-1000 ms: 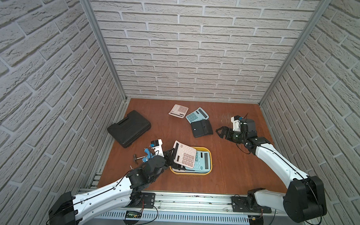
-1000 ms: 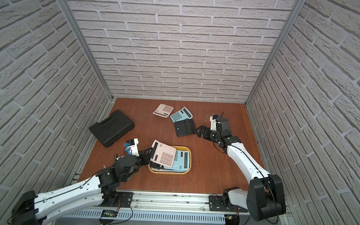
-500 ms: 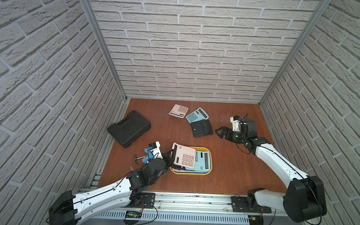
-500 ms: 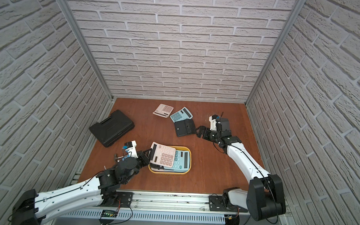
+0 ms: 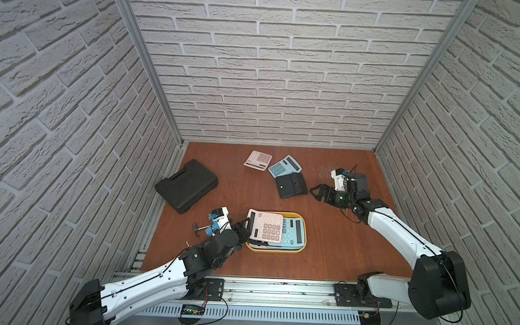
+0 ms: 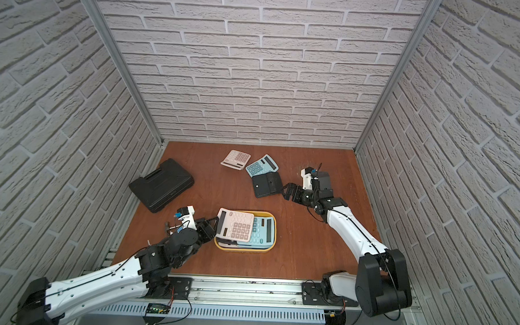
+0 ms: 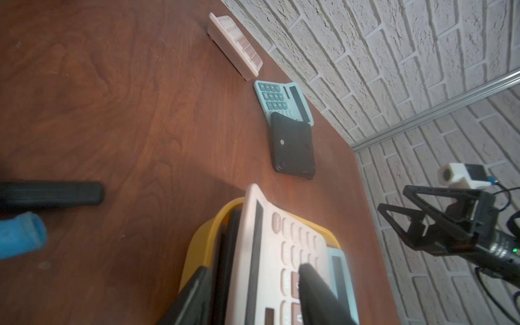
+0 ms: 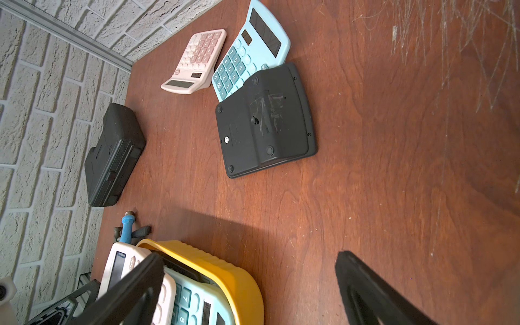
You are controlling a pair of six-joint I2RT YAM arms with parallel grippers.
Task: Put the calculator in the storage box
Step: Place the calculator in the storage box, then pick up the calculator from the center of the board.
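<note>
- Calculator point(image 5: 265, 229), pink, lies tilted over the storage box point(image 5: 275, 249). Its top edge is propped on the rim at the left arm's end, and the rest rests on a blue calculator point(image 5: 292, 234) lying flat inside. A dark flat thing shows beneath them, and what it is cannot be told.
- White brick-pattern walls point(image 5: 271, 65) close three sides.
- The table point(image 5: 339, 246) is reddish-brown wood grain, scratched in the far right corner.
- One black case point(image 5: 186, 184) lies far left, well apart from the box.
- The left gripper point(image 5: 248, 229) has its jaws parted on either side of the pink calculator's near edge. Whether a pad touches it cannot be told.
- The right gripper point(image 5: 314, 194) is spread wide and empty, just beside the black calculator.
- Three more calculators lie at the back: one pink point(image 5: 257, 160), one blue point(image 5: 284, 166) and one black point(image 5: 291, 185). The black one is face down and overlaps the blue one's edge.
- One hammer point(image 5: 200, 228) with a blue grip lies beside the left wrist.
</note>
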